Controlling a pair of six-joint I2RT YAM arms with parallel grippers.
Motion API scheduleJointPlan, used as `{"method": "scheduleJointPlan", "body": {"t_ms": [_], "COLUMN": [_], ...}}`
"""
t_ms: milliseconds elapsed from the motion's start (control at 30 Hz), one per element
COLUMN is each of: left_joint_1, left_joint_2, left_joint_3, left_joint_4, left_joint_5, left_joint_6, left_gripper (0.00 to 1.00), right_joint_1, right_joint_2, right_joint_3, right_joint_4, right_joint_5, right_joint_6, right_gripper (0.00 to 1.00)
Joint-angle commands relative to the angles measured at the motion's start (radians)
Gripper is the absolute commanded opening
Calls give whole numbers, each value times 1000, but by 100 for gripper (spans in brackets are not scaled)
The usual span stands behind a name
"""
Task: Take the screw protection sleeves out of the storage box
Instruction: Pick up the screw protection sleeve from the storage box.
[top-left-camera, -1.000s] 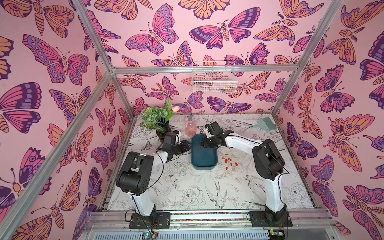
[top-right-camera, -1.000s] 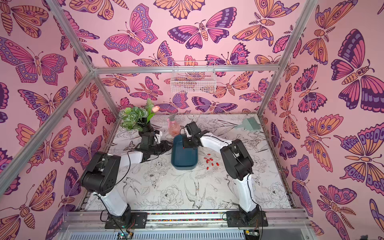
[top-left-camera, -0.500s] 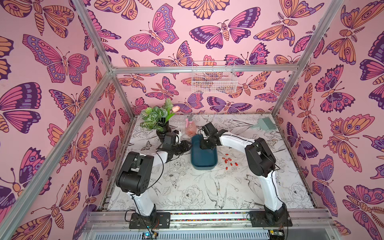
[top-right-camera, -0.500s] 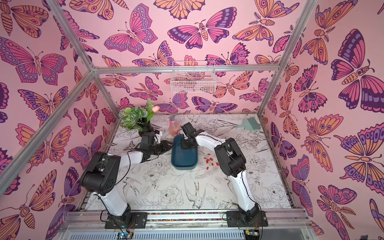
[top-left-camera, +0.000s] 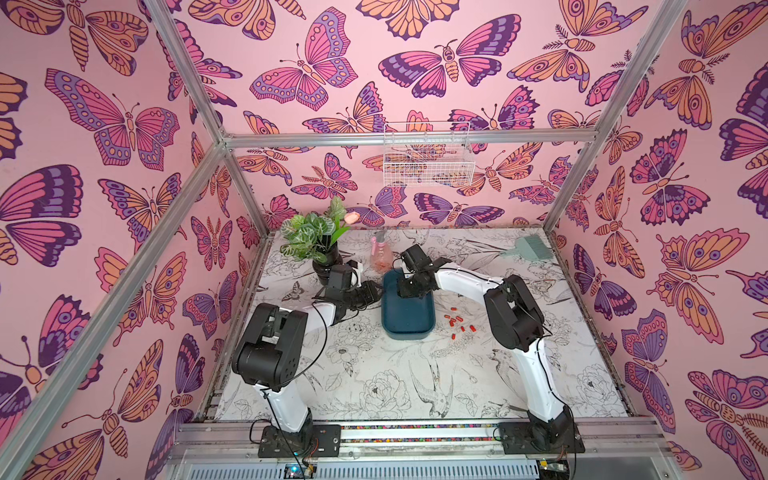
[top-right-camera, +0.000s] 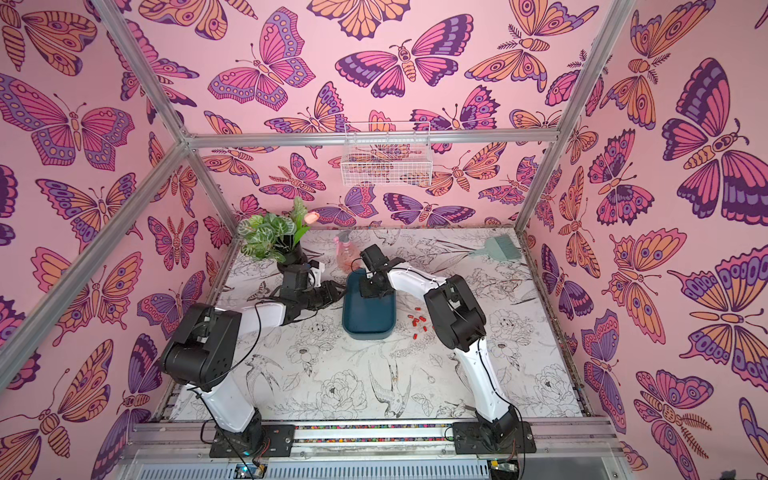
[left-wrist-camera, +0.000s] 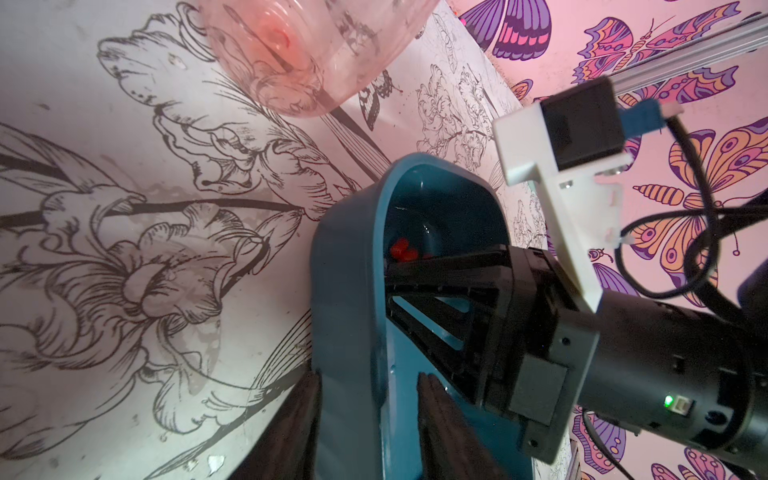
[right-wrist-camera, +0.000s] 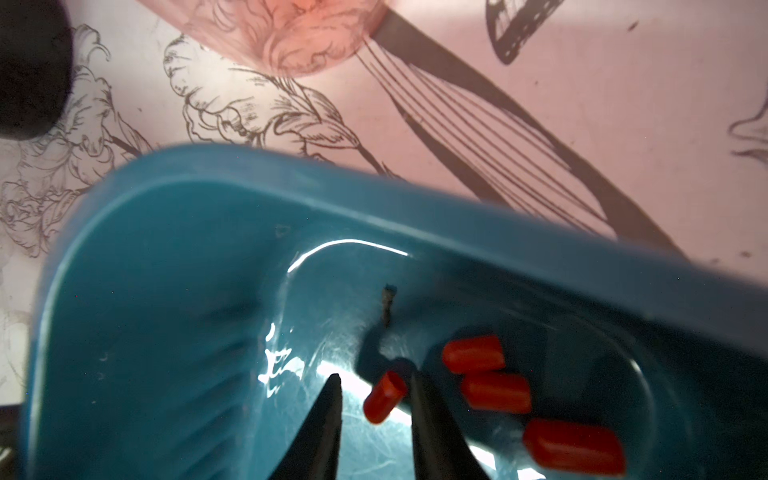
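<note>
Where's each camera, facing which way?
Top views: high over the base, facing down at the table; left arm, right arm show whole.
Left wrist: on that arm, facing along the left hand astride the storage box wall.
Right wrist: above the box, facing down past the right hand at sleeves inside.
Shared: both wrist views show box and pink bottle.
</note>
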Motion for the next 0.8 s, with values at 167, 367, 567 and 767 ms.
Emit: {"method": "scheduleJointPlan", "body": {"t_ms": [167,367,567,767], "left_joint_1": [5,4,5,5], "left_joint_2": [10,8,8,11], "left_joint_3": [4,4,4,5], "left_joint_4": [5,4,4,3], "left_joint_5": [8,7,7,8], "left_joint_6": [7,7,7,7], "left_gripper": [43,43,43,43], "right_joint_1": [10,10,10,11], "right_joint_2": [43,29,-8,-87], "right_joint_3": [31,15,-10,-64], "right_joint_4": [-42,-33,-19,14], "right_joint_5": [20,14,10,-1], "right_joint_6": [-6,-6,-5,-7], "right_gripper": [24,13,9,9]}}
